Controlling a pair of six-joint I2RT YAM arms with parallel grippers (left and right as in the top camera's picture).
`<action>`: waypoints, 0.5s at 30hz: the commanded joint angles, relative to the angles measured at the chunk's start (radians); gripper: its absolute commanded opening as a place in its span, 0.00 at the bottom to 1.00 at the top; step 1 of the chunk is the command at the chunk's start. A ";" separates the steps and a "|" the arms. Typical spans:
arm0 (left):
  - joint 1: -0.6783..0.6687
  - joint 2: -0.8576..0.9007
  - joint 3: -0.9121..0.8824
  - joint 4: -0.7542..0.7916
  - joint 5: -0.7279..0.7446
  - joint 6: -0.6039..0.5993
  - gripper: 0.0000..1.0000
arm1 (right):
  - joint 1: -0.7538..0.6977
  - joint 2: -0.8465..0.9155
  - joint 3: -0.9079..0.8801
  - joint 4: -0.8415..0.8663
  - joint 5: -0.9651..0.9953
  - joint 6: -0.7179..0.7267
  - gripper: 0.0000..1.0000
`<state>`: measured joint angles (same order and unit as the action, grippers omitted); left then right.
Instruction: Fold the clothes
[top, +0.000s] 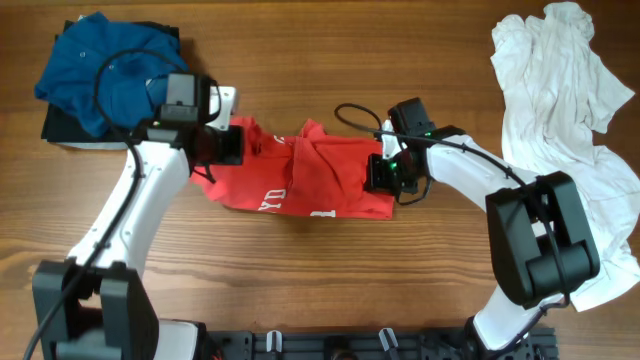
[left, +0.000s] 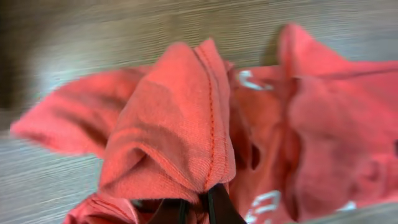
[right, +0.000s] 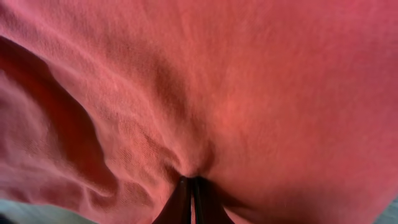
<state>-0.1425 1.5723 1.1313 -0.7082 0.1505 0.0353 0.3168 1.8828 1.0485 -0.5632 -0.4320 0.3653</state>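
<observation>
The red T-shirt (top: 300, 175) is seen crumpled in the middle of the overhead frame. It lies on the wooden counter (top: 330, 60), with a bunched ridge running through its middle and white lettering showing along its lower edge. Its left end is gripped by the left pincer (top: 228, 145). In the left wrist view a fold of hemmed red cloth is gathered and pinched between the clenched dark fingers (left: 217, 208) at the bottom edge of the frame. Its right end is held by the right pincer (top: 385, 172). The right wrist view is almost filled by red cloth, puckered where it is nipped between the closed fingers (right: 179, 206). A blue garment (top: 95, 65) is heaped in the upper left of the overhead frame, on top of a dark one (top: 58, 132). A pile of white clothes (top: 570, 110) is spread down the right side, well apart from the red T-shirt.
</observation>
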 joint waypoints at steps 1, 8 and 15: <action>-0.077 -0.033 0.017 0.002 0.043 -0.047 0.04 | -0.021 0.077 -0.013 0.010 0.037 0.008 0.04; -0.257 -0.033 0.016 0.061 0.043 -0.133 0.04 | -0.029 0.077 -0.013 0.005 0.038 0.002 0.04; -0.400 -0.033 0.016 0.177 0.043 -0.281 0.04 | -0.029 0.077 -0.013 0.005 0.038 0.003 0.04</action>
<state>-0.4908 1.5581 1.1313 -0.5797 0.1745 -0.1360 0.2913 1.8954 1.0496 -0.5644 -0.4828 0.3660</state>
